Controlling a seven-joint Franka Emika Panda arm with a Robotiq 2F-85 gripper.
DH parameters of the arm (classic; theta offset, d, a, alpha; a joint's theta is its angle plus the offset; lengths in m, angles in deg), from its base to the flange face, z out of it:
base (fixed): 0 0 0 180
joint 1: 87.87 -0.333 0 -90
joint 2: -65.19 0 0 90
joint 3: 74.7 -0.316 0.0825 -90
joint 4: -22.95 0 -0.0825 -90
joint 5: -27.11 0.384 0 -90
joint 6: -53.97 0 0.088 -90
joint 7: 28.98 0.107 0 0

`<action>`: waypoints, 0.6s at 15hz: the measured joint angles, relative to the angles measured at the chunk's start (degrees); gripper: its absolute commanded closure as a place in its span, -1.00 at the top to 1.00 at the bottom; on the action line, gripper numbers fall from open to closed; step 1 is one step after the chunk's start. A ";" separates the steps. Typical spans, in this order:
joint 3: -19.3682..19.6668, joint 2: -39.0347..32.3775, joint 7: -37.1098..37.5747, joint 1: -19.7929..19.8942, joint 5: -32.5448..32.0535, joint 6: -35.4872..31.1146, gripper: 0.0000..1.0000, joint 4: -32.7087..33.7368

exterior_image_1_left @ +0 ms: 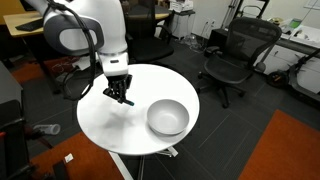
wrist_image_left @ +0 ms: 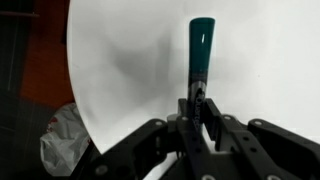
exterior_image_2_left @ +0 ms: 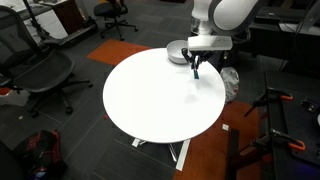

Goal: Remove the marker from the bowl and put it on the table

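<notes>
The end effector [wrist_image_left: 200, 103] pinches the marker [wrist_image_left: 201, 45] by its dark end, teal tip jutting over the bench [wrist_image_left: 265, 60], apart from the bowl [exterior_image_1_left: 167, 118]; it looks light, stiff and smooth, likely to roll once released

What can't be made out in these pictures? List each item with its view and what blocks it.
1. Marker's dark end: too small in both exterior views, lost against the dark gripper.
2. Marker's held end: wrist view, hidden between the fingers.
3. Bowl: in an exterior view, partly covered by the gripper.
4. Whether the marker touches the table: no view shows the gap.
</notes>
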 measured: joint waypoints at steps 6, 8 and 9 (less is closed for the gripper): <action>-1.09 -4.49 -0.06 0.06 1.90 -3.38 -0.91 -0.40; -1.51 -6.20 -0.12 0.09 2.73 -4.85 -0.91 -0.39; -1.68 -6.99 -0.24 0.12 3.19 -5.34 -0.91 -0.35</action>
